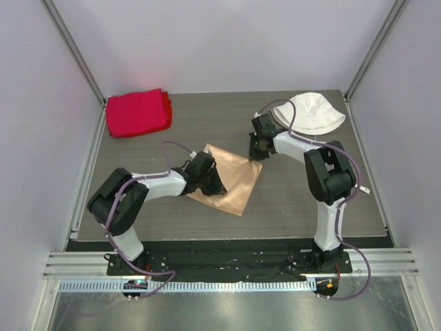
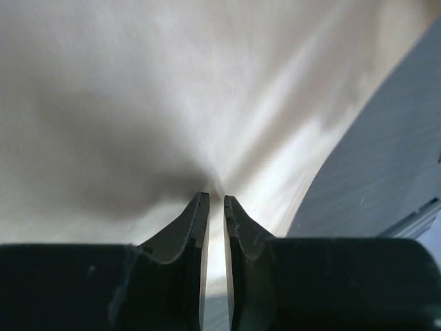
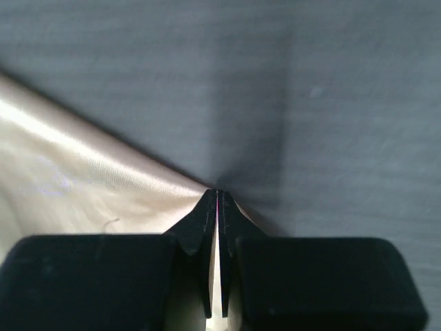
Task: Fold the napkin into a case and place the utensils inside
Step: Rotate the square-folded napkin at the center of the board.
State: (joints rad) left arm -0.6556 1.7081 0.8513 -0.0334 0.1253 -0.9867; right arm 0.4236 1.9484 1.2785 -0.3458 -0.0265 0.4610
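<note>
Poised at two points of the napkin, both arms are set for a fold. The napkin lies flat as a diamond at the middle of the table (image 1: 310,200), one corner toward each side.

State of the left gripper (image 1: 211,181): jaws narrow, a thin slit between them, opening over the napkin with no cloth pinched. In the left wrist view, creases run out from the jaw tips and satin fills the view ahead.

State of the right gripper (image 1: 256,154): jaws pressed almost together on the far-right corner of the napkin. In the right wrist view the point of that corner enters between them, with bare table beyond.

Governing relation: the line between the two grippers runs from near-left to far-right, and most of the free cloth lies on the far-left side of that line. Each arm is nearest its own point, so neither needs to cross. Judgement: the fold calls for both pinches to lift and travel together at even height. Uneven travel would likely skew the crease, and the satin looks slippery enough to slide out.

The case is not yet formed. The utensils appear in no view, so their place cannot be told.

The red cloth (image 1: 138,112) lies far left and the white hat (image 1: 313,114) far right, both apart from the napkin.

Markings: no brand, label or writing is legible.
</note>
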